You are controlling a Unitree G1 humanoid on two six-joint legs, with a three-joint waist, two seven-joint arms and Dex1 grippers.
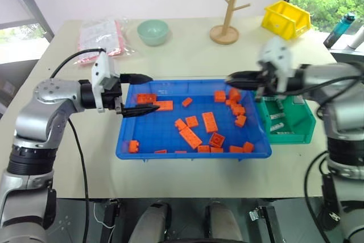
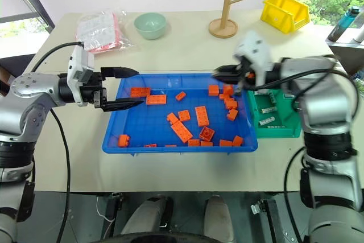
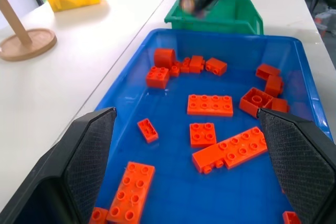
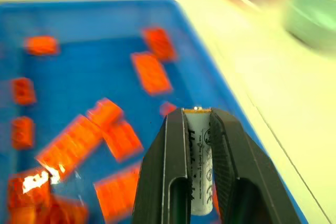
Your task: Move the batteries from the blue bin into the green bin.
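**Battery held above the tray, ready for carrying to the green bin**

A small silver-grey cylindrical battery (image 4: 198, 166) with dark print is clamped between the two black fingers of the right gripper (image 1: 242, 79), which are shut tight on it. The gripper is held level above the right far corner of the large shallow blue plastic tray (image 1: 149, 151), just beside the small deep green plastic bin (image 1: 307, 122). Several more batteries (image 1: 277, 122) are seen lying inside the green bin. In the blue tray, scattered orange toy bricks (image 1: 209, 121) are visible; no further battery can be made out among them.

The step in hand is judged to be the carry: the battery is lifted clear and not yet released. The next move calls for a short shift to the right until the fingers are over the green bin's open top, then an opening of the jaws.

The left gripper (image 1: 139, 94) is held spread wide and empty over the tray's left rim, well apart from the right arm, so the path is not crossed. The tray's right rim and the bin's near-left wall lie close together and must be cleared from above. Open table is left beyond the bin, towards the yellow plastic bin (image 1: 286, 19) and the wooden peg stand (image 1: 228, 11).
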